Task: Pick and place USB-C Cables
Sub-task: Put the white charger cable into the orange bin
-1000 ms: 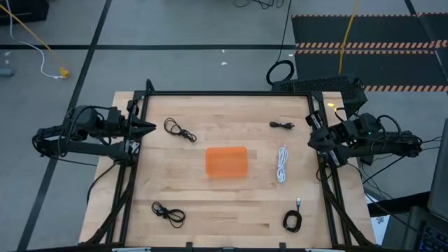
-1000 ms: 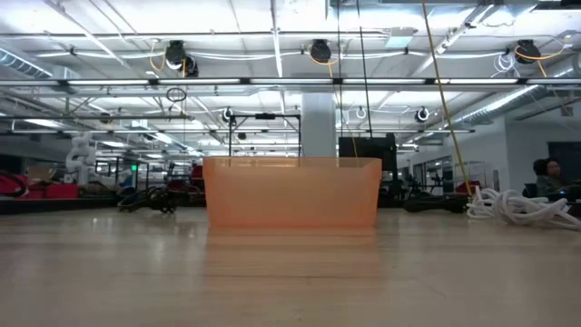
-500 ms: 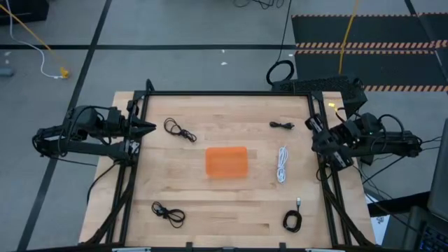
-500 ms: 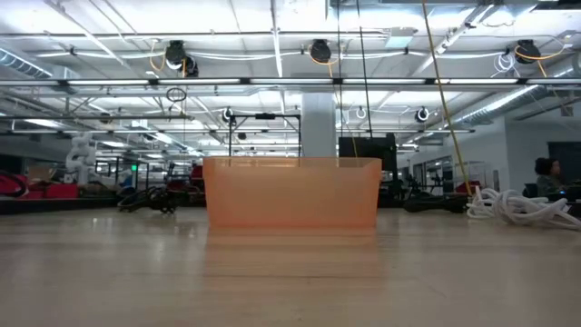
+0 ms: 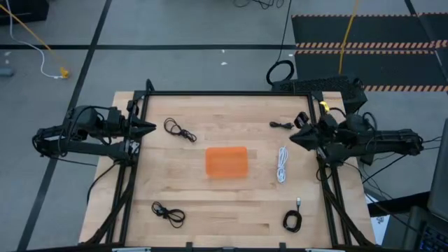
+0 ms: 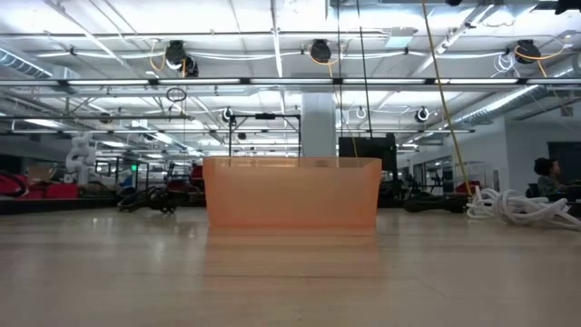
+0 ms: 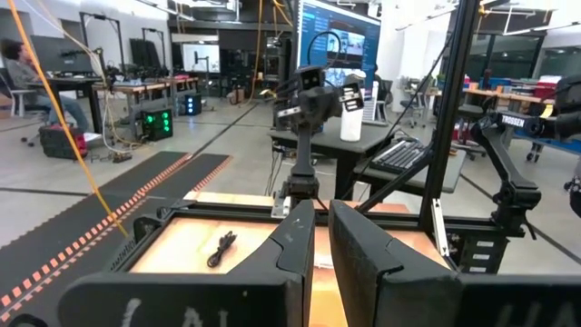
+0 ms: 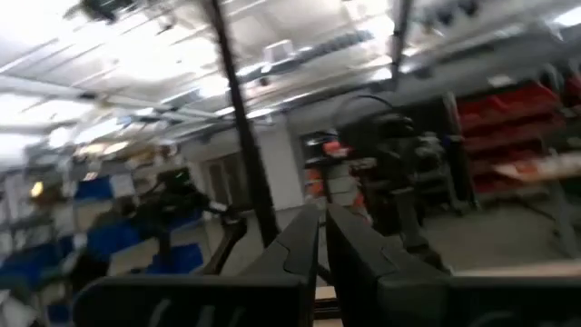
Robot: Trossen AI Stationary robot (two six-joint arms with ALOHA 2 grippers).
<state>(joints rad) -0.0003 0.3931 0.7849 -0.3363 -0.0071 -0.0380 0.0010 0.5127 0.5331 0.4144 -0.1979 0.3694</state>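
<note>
An orange tray (image 5: 226, 162) (image 6: 292, 193) sits mid-table. A white cable (image 5: 282, 164) (image 6: 517, 207) lies to its right. Four black cables lie in small coils: far left (image 5: 180, 129) (image 7: 221, 247), far right (image 5: 281, 125), near left (image 5: 168, 213), near right (image 5: 292, 218). My left gripper (image 5: 152, 127) (image 7: 320, 207) waits shut at the table's left edge, beside the far-left cable. My right gripper (image 5: 292, 138) (image 8: 321, 213) is shut, just inside the right edge, between the far-right black cable and the white one, touching nothing.
A black frame (image 5: 224, 94) borders the wooden table. A large black cable loop (image 5: 280, 72) and a long black object lie beyond the far edge. Bare wood shows between the tray and the coils.
My right gripper has swung from beside the table's right edge toward the left, coming in over the table near the far-right black cable and the white cable. It has also turned. The left arm and the cables have kept still.
</note>
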